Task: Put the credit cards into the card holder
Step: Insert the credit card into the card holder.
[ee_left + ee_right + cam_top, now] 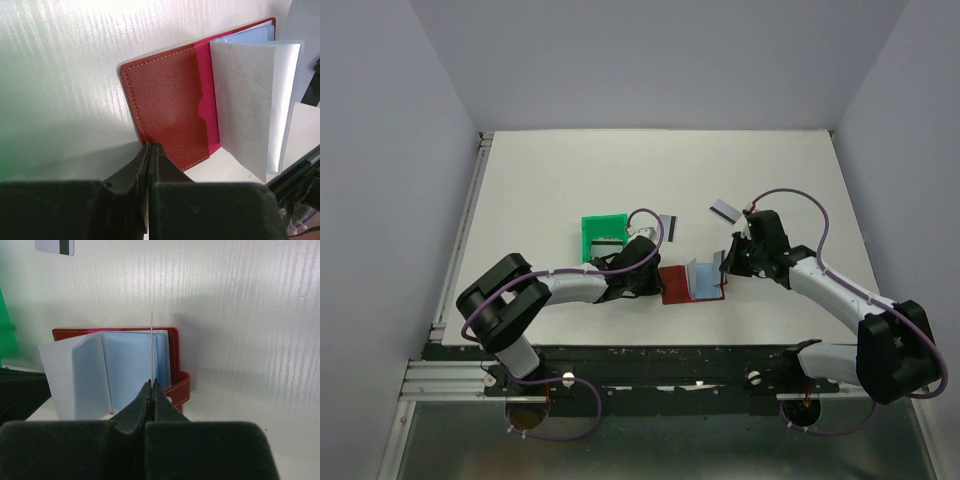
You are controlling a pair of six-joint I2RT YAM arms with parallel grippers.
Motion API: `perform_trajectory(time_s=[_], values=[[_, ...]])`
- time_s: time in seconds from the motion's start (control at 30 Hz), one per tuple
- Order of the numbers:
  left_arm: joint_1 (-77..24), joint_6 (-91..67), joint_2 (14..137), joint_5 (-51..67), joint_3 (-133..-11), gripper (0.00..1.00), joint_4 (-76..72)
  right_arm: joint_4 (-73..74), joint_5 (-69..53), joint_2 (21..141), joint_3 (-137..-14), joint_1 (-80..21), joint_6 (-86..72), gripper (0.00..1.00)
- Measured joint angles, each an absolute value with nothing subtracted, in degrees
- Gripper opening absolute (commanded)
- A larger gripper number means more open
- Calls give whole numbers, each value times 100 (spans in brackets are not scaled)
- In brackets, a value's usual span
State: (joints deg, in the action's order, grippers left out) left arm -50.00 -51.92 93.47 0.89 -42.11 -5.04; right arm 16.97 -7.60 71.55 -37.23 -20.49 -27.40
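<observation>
Right wrist view: right gripper clamps a thin flat credit card edge-on above the open dark red folding card holder, near centre — not yet inserted. Left gripper closed at its cover; other cards lie outside.

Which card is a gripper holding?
The card pinched in the right gripper. It stands upright and edge-on over the open holder, while the other cards lie flat.

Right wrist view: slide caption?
Right tool pinches a thin sheet edge-on before the open card holder.
</observation>
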Motion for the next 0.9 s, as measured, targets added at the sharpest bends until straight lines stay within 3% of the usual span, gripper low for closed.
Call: perform_trajectory(time_s=[0.9], values=[[-5000,-5194,9382,113,-4235,10,-523,1962,-445,7032,-3723,-2049,-2740,0]])
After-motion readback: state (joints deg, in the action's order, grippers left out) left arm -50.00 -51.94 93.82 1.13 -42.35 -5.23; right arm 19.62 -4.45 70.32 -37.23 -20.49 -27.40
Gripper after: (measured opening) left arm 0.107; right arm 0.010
